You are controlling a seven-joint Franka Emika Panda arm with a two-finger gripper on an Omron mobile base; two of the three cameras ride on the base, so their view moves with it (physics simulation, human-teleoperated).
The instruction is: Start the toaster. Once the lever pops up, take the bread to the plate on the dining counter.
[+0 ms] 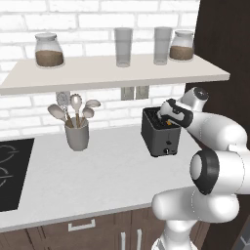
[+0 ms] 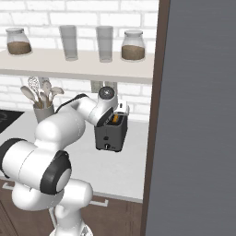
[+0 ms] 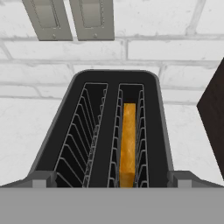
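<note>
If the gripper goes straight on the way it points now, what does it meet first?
Probably the top of the boxy dark grey toaster, near the slot holding the tan bread; depth is unclear.

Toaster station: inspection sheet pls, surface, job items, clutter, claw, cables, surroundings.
Surface: pale worktop, black hob at its left end.
Job's things: dark toaster by the wall; bread sits low in its right slot, left slot bare in the hand view. Plate: nothing seen.
Clutter: grey utensil cup with spoons.
Claw: claw open, above the toaster top, holding nothing.
Cables: nothing seen.
Surroundings: white brick wall, two wall switches, shelf with two jars and two glasses, dark tall panel on the right.
</note>
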